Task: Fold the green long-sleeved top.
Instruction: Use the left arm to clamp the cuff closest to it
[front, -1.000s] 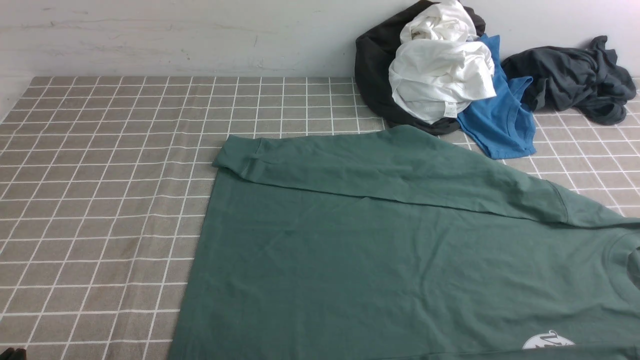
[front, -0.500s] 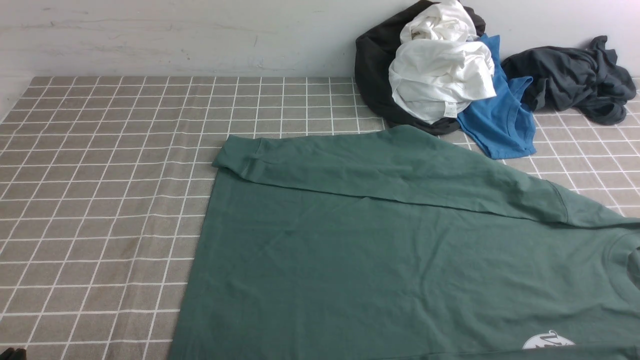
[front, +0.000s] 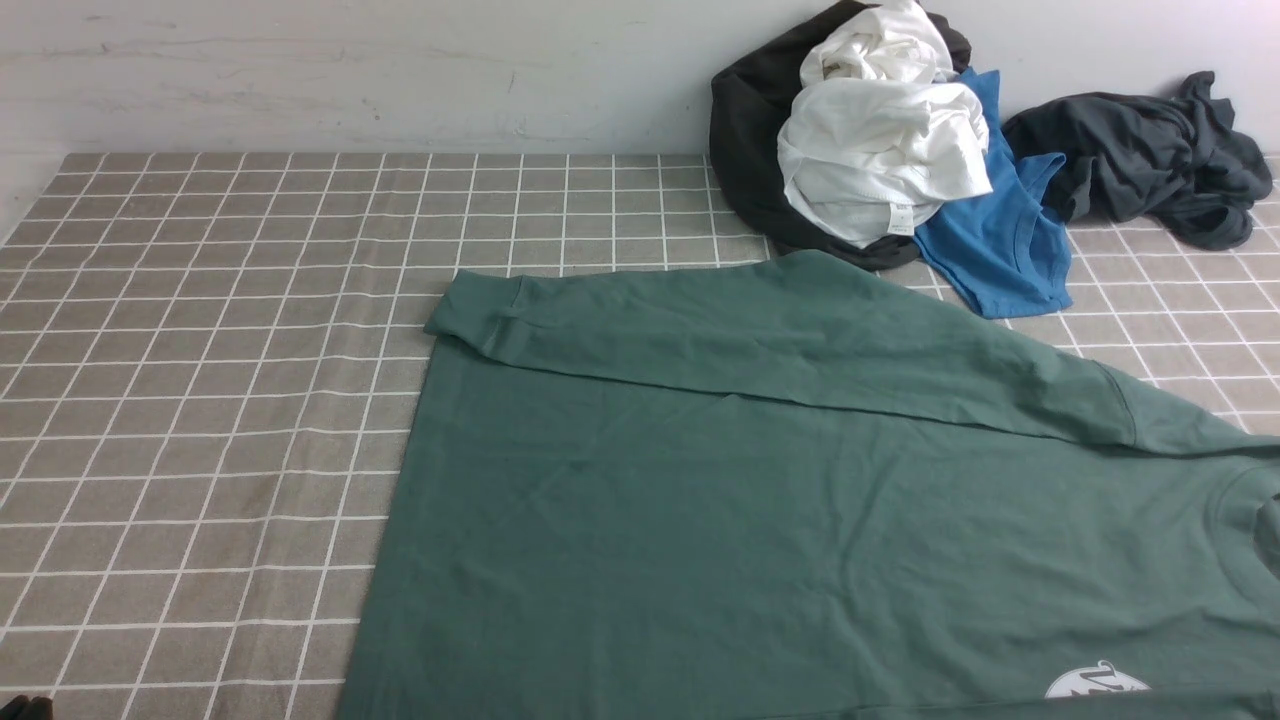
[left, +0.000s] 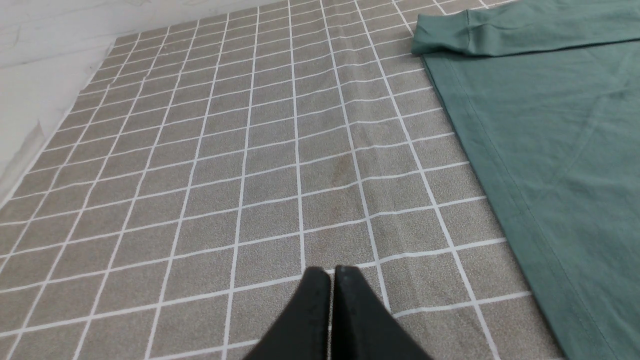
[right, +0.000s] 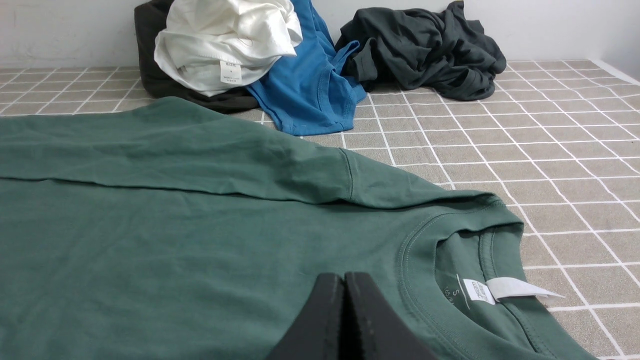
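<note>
Both grippers have their fingers together, the left gripper (left: 328, 275) over grey gridded cloth (left: 270, 165), the right gripper (right: 343, 280) above the green top (right: 150, 250), and neither shows any fabric pinched. The top lies spread across the table cloth, reaching off to the robot's right, its far sleeve (front: 800, 340) laid back over the body, and in front of the heap of clothes (front: 880, 150). This looks like soft, floppy jersey, light for its size, nothing to break, but it should sag and wrinkle if lifted from one point, and a shallow pinch could slip or catch only one layer. The places to take it, I'd say, are the hem edge (left: 505, 190) on one side and the shoulder beside the neck opening (right: 480, 280) on the other, both grips taking sleeve and body together. Now, what can't we see? The near side of the top runs out of the front view, the round logo (front: 1095, 681) is partly covered by a fold, the collar is cut off there too, and whatever lies under the far sleeve is hidden.
</note>
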